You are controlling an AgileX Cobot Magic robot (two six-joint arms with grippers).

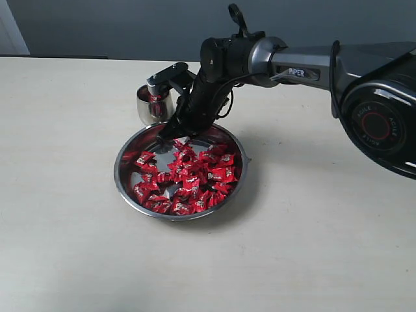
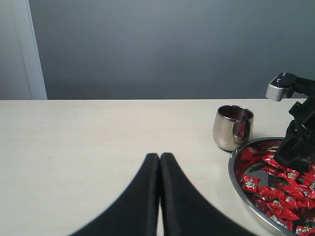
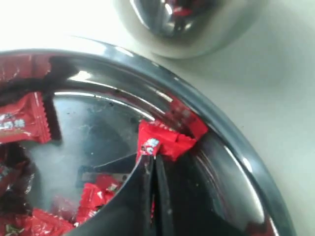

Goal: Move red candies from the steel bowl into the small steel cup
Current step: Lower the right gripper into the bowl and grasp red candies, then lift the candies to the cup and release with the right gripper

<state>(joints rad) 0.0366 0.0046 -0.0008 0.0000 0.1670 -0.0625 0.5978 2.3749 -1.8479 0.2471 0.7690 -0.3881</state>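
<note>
A pale table [image 1: 65, 227] carries the things, with a grey wall [image 2: 172, 49] behind it. The right arm [image 1: 292, 65] reaches in from the right and across the middle, and its wrist hides part of the far side of the steel bowl [image 1: 181, 218] in the exterior view. The small steel cup [image 1: 151, 107] stands upright just beside the bowl's far left rim, partly behind the arm's camera bracket, and something red shows inside it.

The red candies [image 1: 192, 182] lie heaped over the near and right parts of the bowl, leaving a bare patch of steel at the far left. The right hand [image 1: 168, 134] points down into that patch, close to the rim nearest the cup. Its fingers are drawn together, and a single candy [image 3: 170, 140] sits right at their tips against the bowl's sloping wall. They seem to pinch its edge, though the close view is blurred.

The left hand [image 2: 160, 158] hangs over bare table well to the left of bowl and cup, its fingers pressed together, holding nothing.
</note>
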